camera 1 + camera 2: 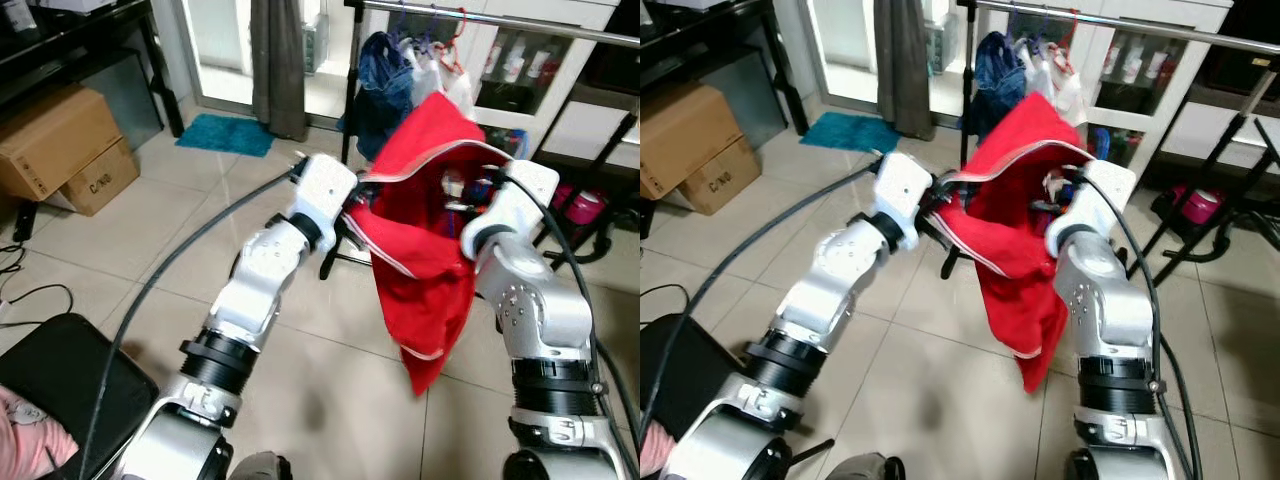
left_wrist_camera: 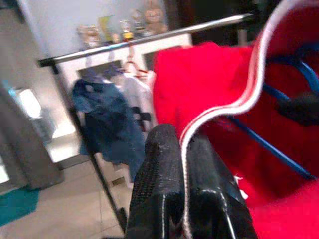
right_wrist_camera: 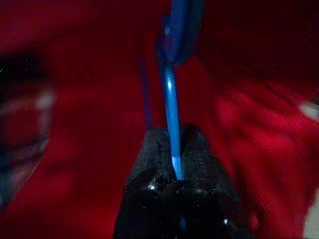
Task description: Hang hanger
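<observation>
Holding red garment (image 1: 425, 240) below rail (image 1: 520, 25): left claw (image 2: 184, 164) pinched tight on white-trimmed edge, right claw (image 3: 174, 154) clamped on blue hanger (image 3: 171, 99) inside. Risking cloth sliding off hanger during lifting.

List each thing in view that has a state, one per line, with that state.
Left tool: shut on the red garment's white-trimmed edge.
Right tool: shut on the blue hanger.
Red garment: held up between both arms, lower part hanging free above the floor.
Blue hanger: inside the red garment, not yet on the rail.
Clothes rail: carrying hung clothes at its left end.
Cardboard boxes: closed, stacked.
</observation>
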